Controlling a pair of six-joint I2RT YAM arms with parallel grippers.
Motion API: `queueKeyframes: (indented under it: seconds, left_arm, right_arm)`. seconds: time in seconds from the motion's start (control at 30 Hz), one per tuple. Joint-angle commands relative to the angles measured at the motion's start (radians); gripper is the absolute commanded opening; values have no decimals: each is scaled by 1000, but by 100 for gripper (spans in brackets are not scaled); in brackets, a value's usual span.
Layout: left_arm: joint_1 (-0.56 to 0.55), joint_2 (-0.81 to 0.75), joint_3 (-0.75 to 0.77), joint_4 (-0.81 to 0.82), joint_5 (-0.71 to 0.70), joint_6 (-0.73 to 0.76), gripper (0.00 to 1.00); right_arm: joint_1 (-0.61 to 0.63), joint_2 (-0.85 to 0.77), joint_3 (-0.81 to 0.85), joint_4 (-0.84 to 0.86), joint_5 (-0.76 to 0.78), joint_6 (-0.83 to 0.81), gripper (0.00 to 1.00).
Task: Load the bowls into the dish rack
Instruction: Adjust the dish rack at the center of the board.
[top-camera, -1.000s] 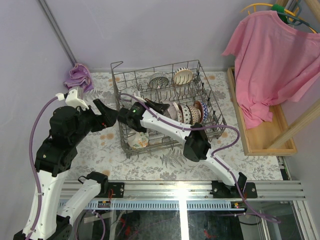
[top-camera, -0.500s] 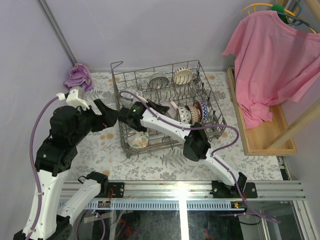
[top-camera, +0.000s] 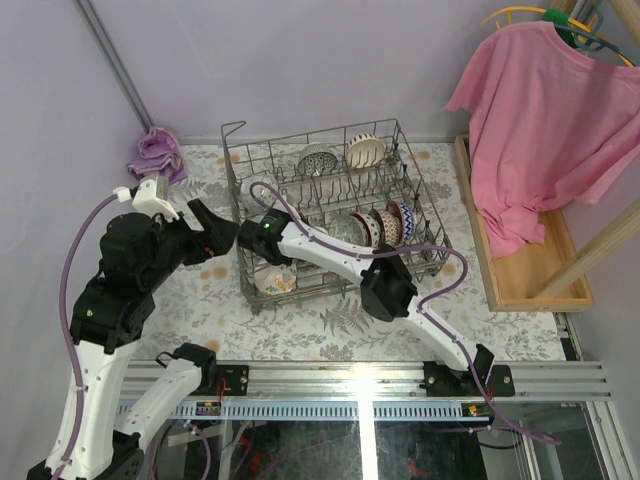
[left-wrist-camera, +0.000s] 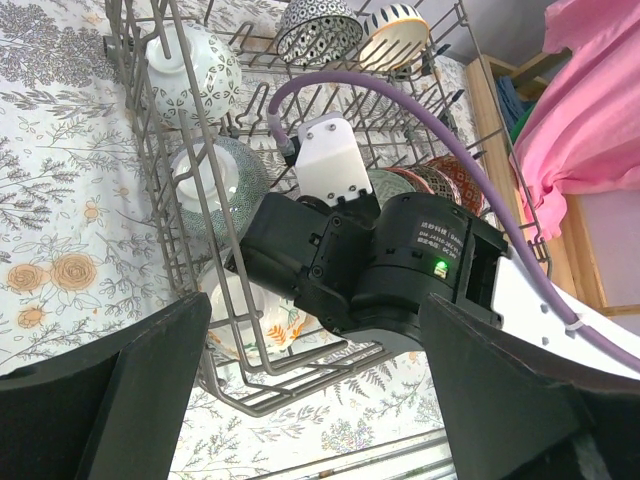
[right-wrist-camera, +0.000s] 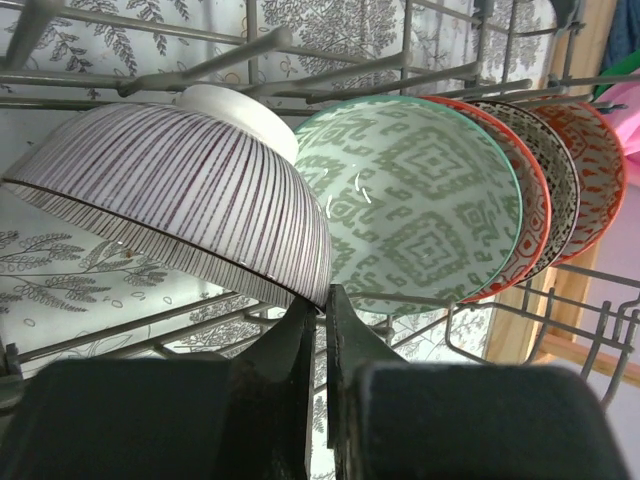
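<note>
Only its wrist view shows us the right end effector (right-wrist-camera: 322, 300) pinched together at the striped bowl (right-wrist-camera: 170, 190)'s rim; the left end effector (left-wrist-camera: 315, 300) gapes apart.

the left gripper (left-wrist-camera: 315, 345) is seen with its two dark fingers (left-wrist-camera: 140, 390) spread wide at the lower corners, nothing being held between them. beyond them the dish rack (left-wrist-camera: 140, 60) is shown on the floral tabletop (left-wrist-camera: 50, 220). the black wrist of the right arm (left-wrist-camera: 370, 265), marked by a green light, is set among the rack's wires, and a purple cable (left-wrist-camera: 430, 110) is arched above it. bowls (left-wrist-camera: 195, 70) are lodged among the tines, two patterned bowls (left-wrist-camera: 318, 25) at the far end. a pink garment (left-wrist-camera: 600, 90) is seen at the right edge.
</note>
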Motion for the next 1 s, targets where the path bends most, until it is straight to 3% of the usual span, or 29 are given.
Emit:
queueKeyframes:
  seconds: [0.0,0.3,0.43,0.53,0.97]
  left_arm:
    - [-2,-10,-11,22,31,22,85]
    - [-2,-3,-4,21,31,17,85]
    - [-2,5,10,17,26,11,85]
    - [-2,11,24,15,17,8,85]
    - [-2,59,77,12,11,-4,84]
  right_arm:
    - [5,53,4,-1,-224,62,0]
    - [-28,14,-52,1,-209,59,0]
    - [-50,-26,-59,18,-202,38,8]
    - [-65,-63,-86,52,-201,21,0]
    - [-95,-139,-98,64,-145,-8,0]
